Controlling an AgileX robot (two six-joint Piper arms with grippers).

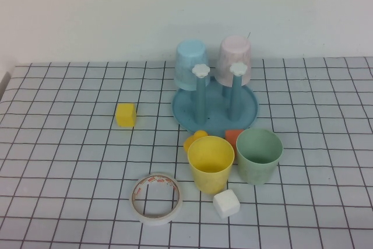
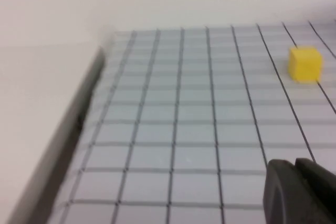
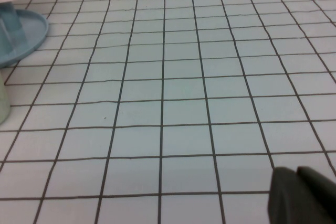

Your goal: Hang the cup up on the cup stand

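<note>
Task seemingly at its end: pale pink tapered plastic cup point(image 1: 235, 58) already upturned over a rear peg of the blue round plastic cup stand point(image 1: 214, 107), beside a light blue plastic cup point(image 1: 192, 64) on its neighbouring peg. Probably nothing left beyond keeping both arms clear. Two front pegs bare, capped by white flowers. Nearer than the stand: yellow plastic cup point(image 1: 210, 163) and green plastic cup point(image 1: 259, 155), upright. Neither arm visible from above. Left gripper point(image 2: 304, 192) only a dark corner, far left of the stand; right gripper point(image 3: 304, 196) likewise, to its right. Both closed, empty. Pink cup's pegs hidden behind it.
</note>
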